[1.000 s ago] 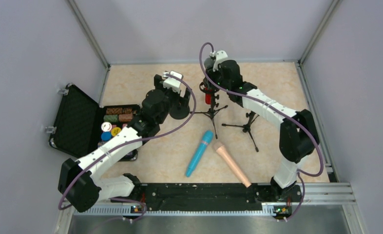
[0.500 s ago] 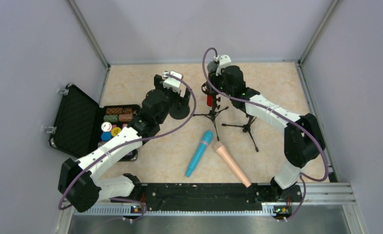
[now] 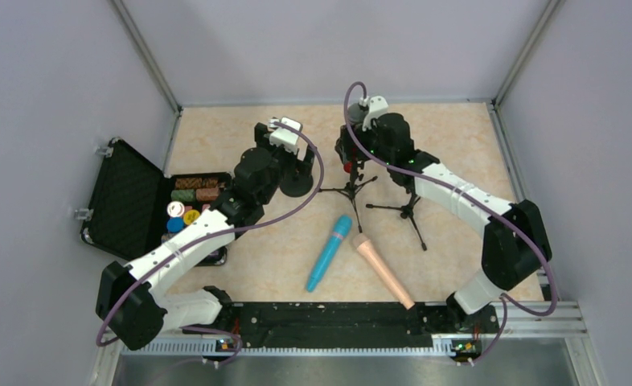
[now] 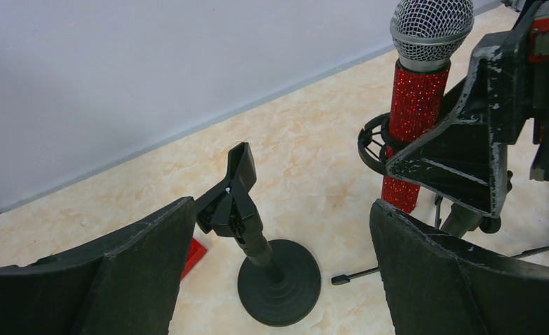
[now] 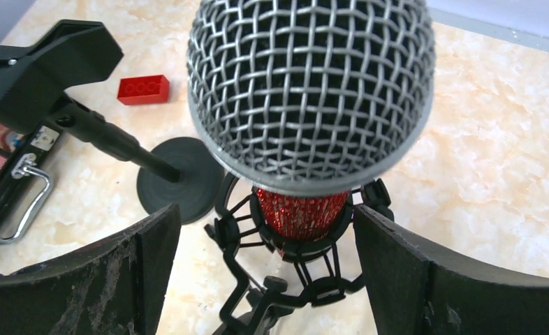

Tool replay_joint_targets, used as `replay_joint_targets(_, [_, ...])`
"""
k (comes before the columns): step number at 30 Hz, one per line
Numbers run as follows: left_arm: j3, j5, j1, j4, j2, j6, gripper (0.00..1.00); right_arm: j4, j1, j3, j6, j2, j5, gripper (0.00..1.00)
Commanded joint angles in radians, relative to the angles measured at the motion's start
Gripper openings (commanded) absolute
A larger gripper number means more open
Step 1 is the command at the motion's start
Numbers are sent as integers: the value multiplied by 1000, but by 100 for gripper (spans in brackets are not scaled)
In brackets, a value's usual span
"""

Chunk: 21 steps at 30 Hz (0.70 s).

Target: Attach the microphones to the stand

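Red microphone [image 5: 310, 91] is standing upright in the stand cradle [image 5: 238, 234], far centre of the table. Right gripper [image 5: 266, 216] is straddling its handle, jaws apart, touching neither side.

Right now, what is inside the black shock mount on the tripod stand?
The glittery red microphone stands upright in the shock mount, grey mesh head above the ring. How the mount grips the handle is covered.
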Motion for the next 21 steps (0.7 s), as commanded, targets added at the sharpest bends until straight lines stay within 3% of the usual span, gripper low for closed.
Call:
replay_joint_targets(1, [-1,11,2,31,6,-9,99,13,12,-16,70,-89,-3,91])
replay_joint_targets(7, [-2,6,1,31,6,-6,99,-33,12,-36,108,-156,60,95])
replay_joint_targets(21, [1,14,1,26,15,-11,99,-373,34,-6,162,-296,55,95])
